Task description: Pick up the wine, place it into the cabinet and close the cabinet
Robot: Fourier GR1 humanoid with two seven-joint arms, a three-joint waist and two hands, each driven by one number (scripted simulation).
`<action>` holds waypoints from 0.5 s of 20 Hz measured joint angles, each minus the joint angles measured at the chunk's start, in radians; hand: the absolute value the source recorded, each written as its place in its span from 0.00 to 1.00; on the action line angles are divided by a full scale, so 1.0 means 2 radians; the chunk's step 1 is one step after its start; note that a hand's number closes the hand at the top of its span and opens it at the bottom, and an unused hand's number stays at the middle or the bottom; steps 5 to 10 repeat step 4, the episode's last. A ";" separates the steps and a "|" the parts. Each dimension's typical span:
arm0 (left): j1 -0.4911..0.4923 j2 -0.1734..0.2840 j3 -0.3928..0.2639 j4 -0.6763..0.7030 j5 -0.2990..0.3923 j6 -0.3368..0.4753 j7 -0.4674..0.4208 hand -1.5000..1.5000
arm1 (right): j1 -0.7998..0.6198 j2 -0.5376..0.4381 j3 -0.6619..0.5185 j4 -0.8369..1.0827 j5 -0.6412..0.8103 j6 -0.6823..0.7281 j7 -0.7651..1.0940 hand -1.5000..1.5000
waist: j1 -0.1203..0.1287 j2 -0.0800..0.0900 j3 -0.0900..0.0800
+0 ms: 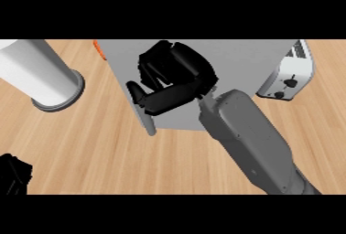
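The right forearm (253,141) enters from about five o'clock and runs diagonally up toward eleven o'clock, ending at the right hand (172,80), which sits over the grey cabinet (250,59) near the middle top of the view. The wrist is bent so that the palm turns toward nine o'clock. The fingers (162,59) are curled inward in a bunch at the twelve o'clock side of the hand, and the thumb (138,91) points out toward eight o'clock, close to the cabinet's left edge. Whether the curled fingers enclose anything cannot be told, since the hand covers whatever lies beneath it. The wine bottle itself does not show in the head view, so its place cannot be told.

A narrow grey panel, the cabinet door (138,109), runs along the cabinet's left side from about eleven o'clock down to seven o'clock, seen edge-on; the thumb lies just beside it.

The left hand (13,176) shows only as a dark shape at the eight o'clock edge of the view, and its finger pose cannot be told.

On the wooden counter (101,160), a white cylinder (40,75) on a grey base stands at ten o'clock, apart from the cabinet. A white toaster (289,73) sits at two o'clock, just beside the cabinet's right edge. A small orange patch (99,49) shows at the cabinet's upper left corner.
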 measured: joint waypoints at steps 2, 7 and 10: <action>-0.006 -0.003 -0.002 0.004 -0.002 0.002 0.001 1.00 | -0.002 -0.002 0.000 0.003 -0.003 0.012 0.000 1.00 | -0.001 0.000 -0.001; -0.011 -0.003 -0.003 0.006 -0.002 -0.001 0.003 1.00 | -0.004 -0.002 0.000 0.008 -0.001 0.018 -0.005 1.00 | -0.002 -0.001 0.000; -0.011 -0.003 -0.003 0.006 -0.002 -0.001 0.003 1.00 | -0.004 -0.002 0.000 0.008 -0.001 0.018 -0.005 1.00 | -0.002 -0.001 0.000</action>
